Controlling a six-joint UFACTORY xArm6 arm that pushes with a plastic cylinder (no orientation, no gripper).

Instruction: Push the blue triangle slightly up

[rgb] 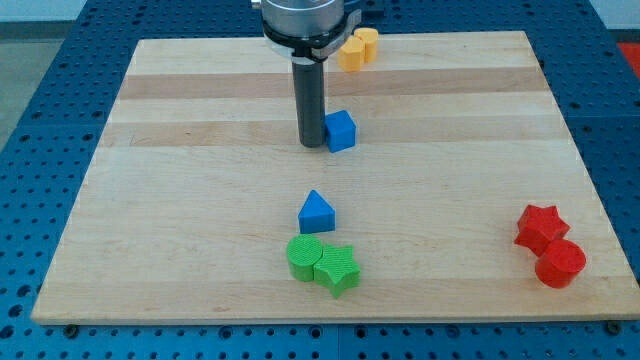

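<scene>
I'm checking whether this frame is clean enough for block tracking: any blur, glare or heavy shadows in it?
Camera view: sharp throughout, even overhead light. Blue triangle, blue cube and the green blocks have crisp edges and only faint, short shadows. No strong glare on the wooden board. My tip stands just to the view's left of the blue cube, well toward the view's top from the triangle. The arm's upper part is cropped at the view's top.

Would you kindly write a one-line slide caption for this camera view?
My tip rests beside the blue cube, well above the blue triangle awaiting its upward push.
</scene>
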